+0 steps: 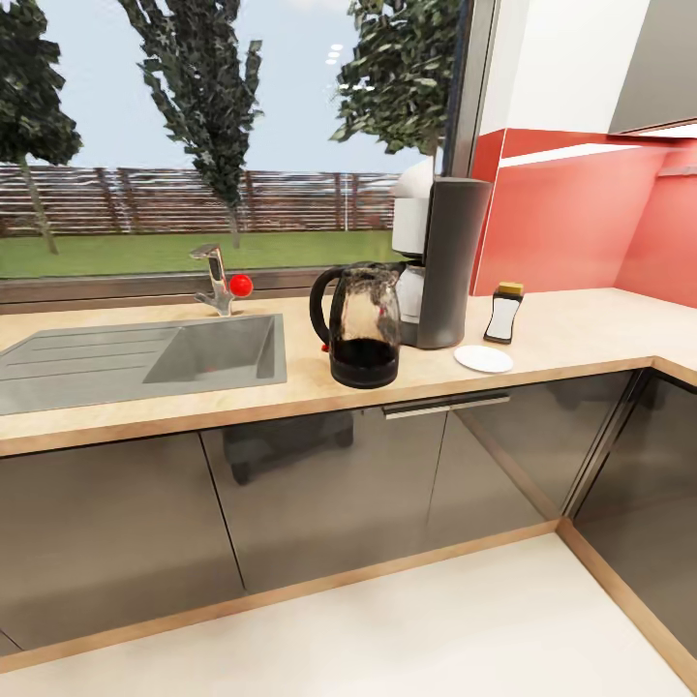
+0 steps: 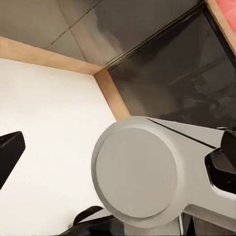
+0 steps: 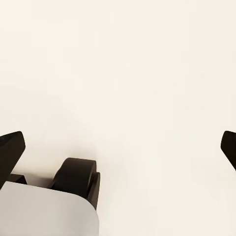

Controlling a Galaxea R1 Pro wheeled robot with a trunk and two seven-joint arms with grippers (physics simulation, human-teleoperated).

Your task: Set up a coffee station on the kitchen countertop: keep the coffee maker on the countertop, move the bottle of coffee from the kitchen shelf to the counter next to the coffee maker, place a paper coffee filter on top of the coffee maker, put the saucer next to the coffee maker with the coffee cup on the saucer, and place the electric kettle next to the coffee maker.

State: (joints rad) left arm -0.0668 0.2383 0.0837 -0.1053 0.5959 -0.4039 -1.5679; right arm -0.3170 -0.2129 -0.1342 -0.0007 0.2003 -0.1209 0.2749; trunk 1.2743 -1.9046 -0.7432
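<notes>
Kettle (image 1: 363, 324), bottle of coffee (image 1: 503, 314) and saucer (image 1: 483, 358) already flank the coffee maker (image 1: 440, 261) on the counter (image 1: 581, 334), leaving cup and filter (neither visible), my right claw (image 3: 118, 147) wide open, empty, left unclear.

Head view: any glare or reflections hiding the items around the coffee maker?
Head view: even daylight, the coffee maker, electric kettle, bottle of coffee and saucer read clearly; the glossy cabinet fronts carry dim reflections. Right wrist view: washed-out pale floor, little detail.
</notes>
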